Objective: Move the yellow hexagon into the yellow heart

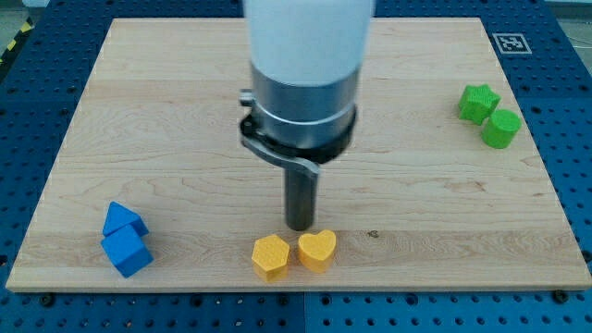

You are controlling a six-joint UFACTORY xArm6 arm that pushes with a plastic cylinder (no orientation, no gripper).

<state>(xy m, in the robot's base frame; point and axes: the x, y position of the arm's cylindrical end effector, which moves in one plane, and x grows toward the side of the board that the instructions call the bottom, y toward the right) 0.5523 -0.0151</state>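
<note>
Yellow hexagon [270, 255] sits close to the yellow heart [317, 250] near the bench [185, 139] front edge. No jaws here; my tip [300, 227], just behind them, could push them further apart.

Desk [185, 111]: pale wood, visible grain, smooth matt finish; we note a blue perforated metal-looking base around it. Yellow hexagon [270, 255] and yellow heart [317, 250]: matt, plastic-looking, smooth faces. Blue blocks [125, 240] at near left and green blocks [490, 116] at far right: same matt plastic look. Rod with my tip [300, 228]: dark, matt. Collar [301, 111] above: brushed grey metal under a white glossy housing [310, 32].
</note>
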